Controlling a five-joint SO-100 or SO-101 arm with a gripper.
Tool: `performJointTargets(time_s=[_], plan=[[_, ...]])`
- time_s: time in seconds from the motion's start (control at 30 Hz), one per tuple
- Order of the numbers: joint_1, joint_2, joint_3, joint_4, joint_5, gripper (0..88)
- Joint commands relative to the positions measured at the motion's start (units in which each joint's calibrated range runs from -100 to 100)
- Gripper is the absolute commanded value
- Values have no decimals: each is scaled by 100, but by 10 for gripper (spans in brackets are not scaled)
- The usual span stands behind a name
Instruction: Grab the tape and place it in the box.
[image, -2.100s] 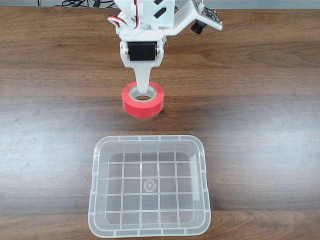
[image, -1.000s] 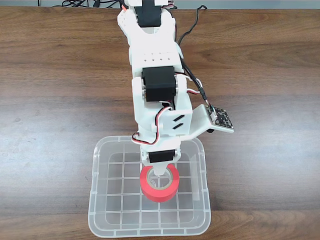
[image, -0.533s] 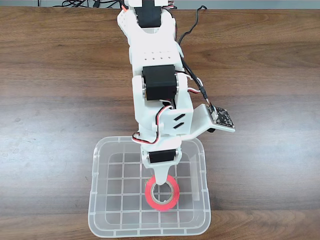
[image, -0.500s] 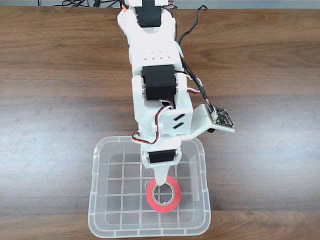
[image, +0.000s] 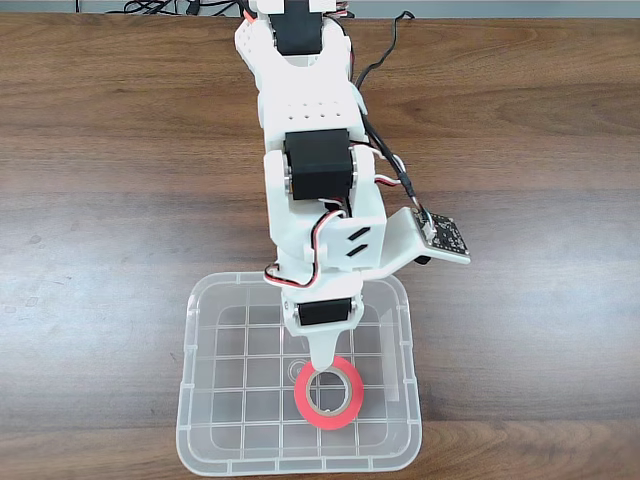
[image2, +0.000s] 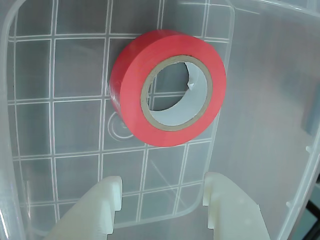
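The red tape (image: 300, 398) lies flat on the grid bottom of the clear box (image: 192, 400), near its middle. In the wrist view the tape (image2: 125, 85) rests on the box floor (image2: 75, 125) with its beige core ring facing up. My gripper (image: 322, 362) hangs over the box, its white finger reaching just above the roll's far edge. From the wrist camera the gripper (image2: 162, 182) is open, its two white fingers (image2: 107, 197) spread apart below the tape and touching nothing.
The box sits at the front edge of a brown wooden table (image: 520, 330). My white arm (image: 315, 170) stretches from the back centre over the table. A small circuit board (image: 440, 238) juts out to its left. Cables lie at the back edge.
The tape was carried from the table behind the box into the box and let go. It now lies flat on the bottom, and the gripper has opened.
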Motion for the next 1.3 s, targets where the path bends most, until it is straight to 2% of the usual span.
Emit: performJointTargets(time_s=[0.0,0.07,0.13,0.47,0.67,1.27], plan=[[62,-421,-479,283,-13,121],[55,-582,-479,505,-23,41],[40,-767,-479,677,-23,9],[11,-1917,-453,1636,-28,13],[26,-2987,99,1636,-18,13],[-33,-7951,6941,1370,-2,13]])
